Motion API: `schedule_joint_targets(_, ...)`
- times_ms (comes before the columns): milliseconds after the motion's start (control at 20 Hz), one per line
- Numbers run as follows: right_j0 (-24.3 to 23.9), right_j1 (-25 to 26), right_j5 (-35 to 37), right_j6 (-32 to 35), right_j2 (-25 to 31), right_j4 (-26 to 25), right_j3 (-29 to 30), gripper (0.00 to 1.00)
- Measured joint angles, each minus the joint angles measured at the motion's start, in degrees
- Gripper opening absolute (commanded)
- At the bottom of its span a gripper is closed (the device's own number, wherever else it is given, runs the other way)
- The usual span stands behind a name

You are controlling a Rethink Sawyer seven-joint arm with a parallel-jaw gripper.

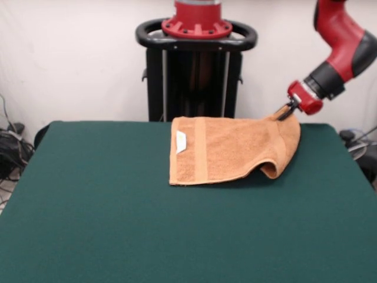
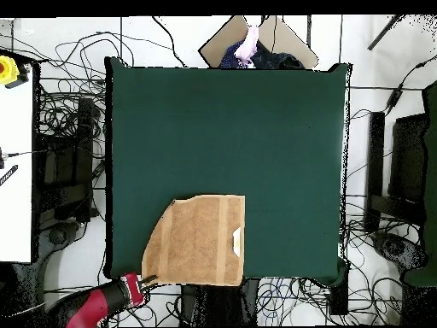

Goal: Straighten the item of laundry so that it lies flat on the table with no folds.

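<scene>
The arm (image 1: 341,35) is clad in glossy red shells, joined by a black band at the wrist, and is ended by a short red cylindrical collar from which the small dark gripper (image 1: 286,114) projects. The pedestal (image 1: 196,71) is built of black upright columns, ringed at the top by a black rounded handle bar, above which a red flanged base studded with dark bolts is seated.

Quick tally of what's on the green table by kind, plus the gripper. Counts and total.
Orange-tan terry towel: 1, one corner lifted off the table
White tag on the towel: 1
Dark green felt-topped table: 1
Red and black gripper at the towel's raised corner: 1
Total: 4
</scene>
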Motion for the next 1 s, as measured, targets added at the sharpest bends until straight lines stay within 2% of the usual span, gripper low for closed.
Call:
schedule_joint_targets(350,-1.0,0.0,-1.1,0.0,1.5,1.5,0.0,0.0)
schedule_joint_targets(400,-1.1,-0.1,-1.3,0.0,1.8,1.9,0.1,1.0)
schedule_joint_targets(700,-1.1,-0.4,-1.7,0.0,3.9,4.2,1.0,1.0)
schedule_joint_targets(950,-2.6,-2.6,-1.5,0.0,4.9,3.8,1.8,1.0)
schedule_joint_targets(1000,-3.7,-3.8,-1.0,0.0,5.2,2.3,2.4,1.0)
